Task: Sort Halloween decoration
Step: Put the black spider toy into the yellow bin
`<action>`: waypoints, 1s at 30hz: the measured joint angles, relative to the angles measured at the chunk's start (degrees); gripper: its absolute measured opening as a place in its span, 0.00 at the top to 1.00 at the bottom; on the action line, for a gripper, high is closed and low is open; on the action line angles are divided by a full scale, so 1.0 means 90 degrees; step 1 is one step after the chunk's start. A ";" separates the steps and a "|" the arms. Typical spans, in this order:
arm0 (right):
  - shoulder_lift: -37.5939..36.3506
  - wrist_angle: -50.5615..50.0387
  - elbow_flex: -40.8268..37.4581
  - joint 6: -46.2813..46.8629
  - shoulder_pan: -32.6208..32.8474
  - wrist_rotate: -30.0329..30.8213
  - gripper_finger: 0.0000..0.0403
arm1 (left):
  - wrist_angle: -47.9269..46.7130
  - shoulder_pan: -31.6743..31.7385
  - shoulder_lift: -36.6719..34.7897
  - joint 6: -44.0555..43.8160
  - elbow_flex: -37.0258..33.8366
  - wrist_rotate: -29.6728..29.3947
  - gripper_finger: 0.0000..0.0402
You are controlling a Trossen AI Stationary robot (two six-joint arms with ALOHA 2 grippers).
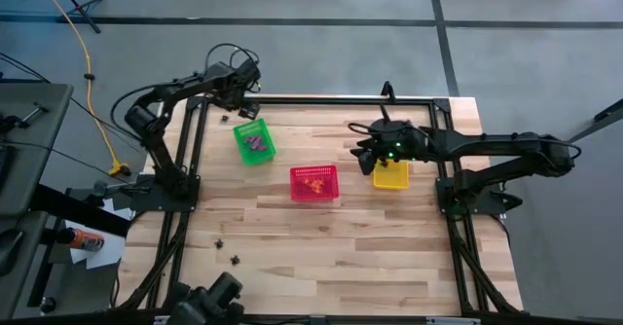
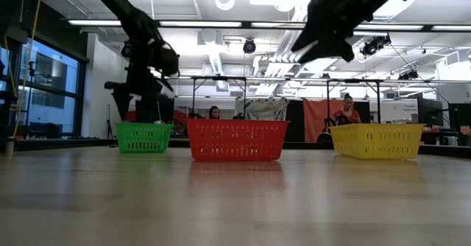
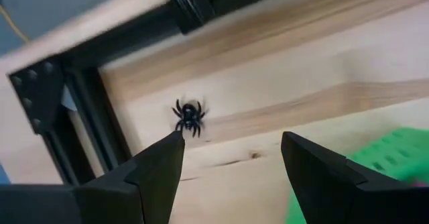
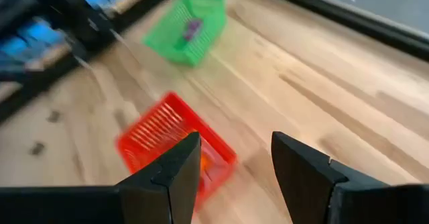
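A black spider trinket (image 3: pixel 190 117) lies on the wood near the table's far left corner (image 1: pixel 224 119). My left gripper (image 3: pixel 231 150) hovers over it, open, pointing steeply down, beside the green basket (image 1: pixel 254 141), which holds purple trinkets. The red basket (image 1: pixel 314 183) holds orange trinkets, and the yellow basket (image 1: pixel 391 174) stands to its right. My right gripper (image 4: pixel 234 157) is open and empty in the air between the red and yellow baskets (image 1: pixel 360 151). Two more black trinkets (image 1: pixel 221 237) (image 1: pixel 235 259) lie near the front left.
A black metal frame (image 1: pixel 321 99) runs round the table's edges, close behind the spider (image 3: pixel 80 96). Bare wood lies in front of the three baskets. People show in the room beyond the table (image 2: pixel 346 113).
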 joint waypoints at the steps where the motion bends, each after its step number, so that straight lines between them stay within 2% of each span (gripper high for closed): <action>1: 0.0098 0.0000 0.0000 -0.0030 -0.0028 -0.0002 0.56 | -0.0003 0.0000 0.0108 -0.0052 0.0000 -0.0002 0.41; 9: 0.0647 -0.0090 0.0000 -0.0042 -0.0247 -0.0022 0.56 | -0.0169 -0.0001 0.0666 -0.0455 0.0000 -0.0057 0.41; 16: 0.0967 0.0242 0.0000 -0.0025 -0.0442 -0.0022 0.56 | -0.0142 0.0186 0.0892 -0.0464 0.0000 -0.0386 0.41; 22: 0.1033 0.0487 0.0000 -0.0025 -0.0569 -0.0078 0.56 | -0.0187 0.0542 0.1135 -0.0523 -0.0002 -0.0075 0.41; 30: 0.1031 0.0517 0.0000 0.0016 -0.0650 -0.0076 0.56 | 0.0356 0.0671 0.1175 -0.0470 0.0002 -0.0124 0.43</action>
